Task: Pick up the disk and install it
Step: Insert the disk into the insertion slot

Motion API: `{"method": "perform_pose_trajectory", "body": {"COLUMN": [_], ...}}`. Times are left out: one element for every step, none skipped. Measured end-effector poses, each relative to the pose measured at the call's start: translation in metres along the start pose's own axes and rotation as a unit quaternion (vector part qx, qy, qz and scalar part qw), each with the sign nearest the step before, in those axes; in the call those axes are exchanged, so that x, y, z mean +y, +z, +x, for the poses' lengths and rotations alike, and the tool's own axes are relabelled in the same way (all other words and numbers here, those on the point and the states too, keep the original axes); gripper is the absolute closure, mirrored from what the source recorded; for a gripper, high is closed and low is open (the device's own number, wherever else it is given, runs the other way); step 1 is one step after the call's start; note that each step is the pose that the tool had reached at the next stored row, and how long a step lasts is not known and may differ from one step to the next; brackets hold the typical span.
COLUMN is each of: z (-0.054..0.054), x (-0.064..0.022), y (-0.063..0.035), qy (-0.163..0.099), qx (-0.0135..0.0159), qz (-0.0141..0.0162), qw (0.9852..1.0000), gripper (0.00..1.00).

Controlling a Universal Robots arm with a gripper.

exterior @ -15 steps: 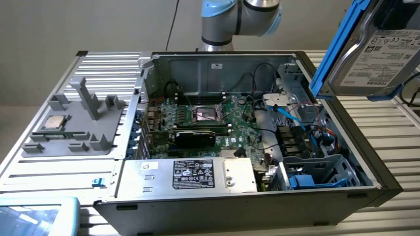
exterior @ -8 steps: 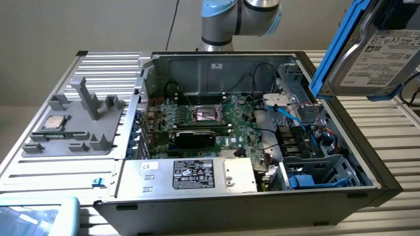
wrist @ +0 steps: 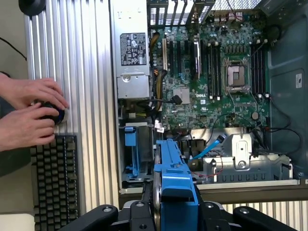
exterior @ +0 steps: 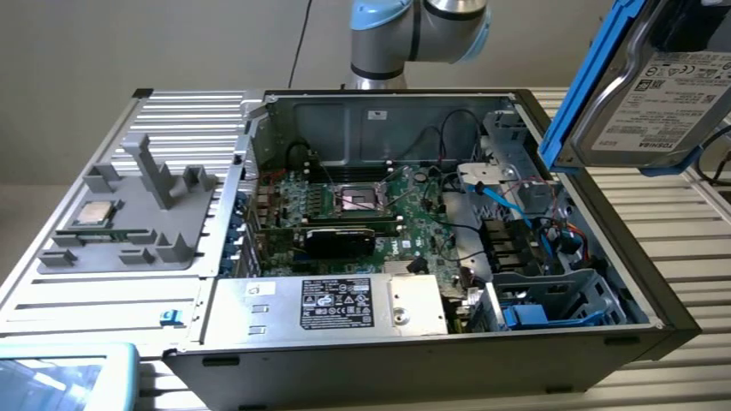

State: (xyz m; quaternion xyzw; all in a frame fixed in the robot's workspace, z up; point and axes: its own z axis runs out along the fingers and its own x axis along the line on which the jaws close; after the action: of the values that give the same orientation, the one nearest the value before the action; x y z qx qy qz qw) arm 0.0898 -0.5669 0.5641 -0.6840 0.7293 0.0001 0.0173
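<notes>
Gripper (wrist: 175, 211) part-closed, clamped on disk (wrist: 174, 168) by blue bracket edges. Disk aloft, on edge, at 2 o'clock of open computer case (exterior: 377, 377) in exterior view, clear of it.

Risks:
- plastic bracket slipping or twisting in grip
- blue cable (exterior: 502, 195) near drive cage (exterior: 571, 295) snagging
- skewed entry jamming against cage wall

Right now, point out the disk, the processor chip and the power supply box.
disk (exterior: 680, 94): exterior view, its white label.
processor chip (exterior: 92, 214): exterior view, its silver top.
power supply box (exterior: 338, 301): exterior view, its black label.
</notes>
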Motion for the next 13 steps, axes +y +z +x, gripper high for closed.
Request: {"method": "perform_pose_trajectory", "body": {"z": [0.000, 0.000, 0.001, 0.001, 0.001, 0.001, 0.002, 0.002, 0.002, 0.002, 0.003, 0.003, 0.003], "x": [0.0000, 0.0001, 0.0002, 0.0005, 0.0008, 0.0011, 0.0015, 0.0021, 0.0029, 0.0038, 0.0047, 0.0058, 0.0071], "y": [0.0011, 0.0027, 0.0045, 0.0063, 0.0082, 0.0099, 0.0116, 0.0134, 0.0150, 0.0166, 0.0179, 0.0190, 0.0201], "qy": [0.000, 0.001, 0.001, 0.001, 0.001, 0.002, 0.002, 0.002, 0.003, 0.003, 0.003, 0.003, 0.003], "qx": [0.0000, 0.0001, 0.0000, 0.0000, -0.0001, 0.0000, 0.0000, 0.0000, -0.0001, -0.0003, -0.0004, -0.0003, -0.0004], "qz": [0.0001, 0.0003, 0.0006, 0.0009, 0.0013, 0.0018, 0.0023, 0.0032, 0.0042, 0.0055, 0.0065, 0.0078, 0.0094], "qw": [1.0000, 1.0000, 1.0000, 1.0000, 1.0000, 1.0000, 1.0000, 1.0000, 1.0000, 1.0000, 1.0000, 1.0000, 1.0000], "gripper": [0.63, 0.63, 0.63, 0.63, 0.63, 0.63, 0.63, 0.63, 0.63, 0.63, 0.63, 0.63, 0.63]}}
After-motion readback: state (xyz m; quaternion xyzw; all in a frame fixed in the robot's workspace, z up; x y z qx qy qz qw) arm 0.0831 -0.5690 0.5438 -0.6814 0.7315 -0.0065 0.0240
